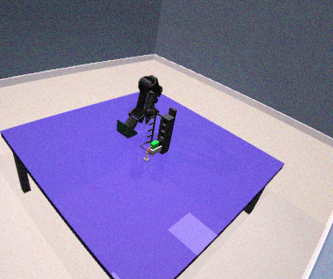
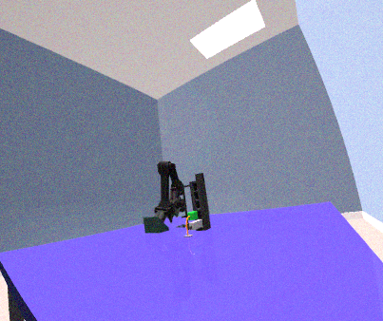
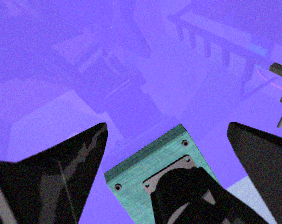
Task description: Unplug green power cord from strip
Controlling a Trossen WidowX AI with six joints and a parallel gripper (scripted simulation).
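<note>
The black power strip stands upright on the purple table. The green plug sits at its foot on a pale block. A thin orange cord runs from there to a small grey end piece on the table. My gripper is open and empty. It points down just left of the strip, apart from the plug and cord. In the wrist view I see my two dark fingers, not the plug.
The arm's dark base plate lies under the gripper. A row of thin dark prongs sticks out beside the strip. Grey walls stand behind the table.
</note>
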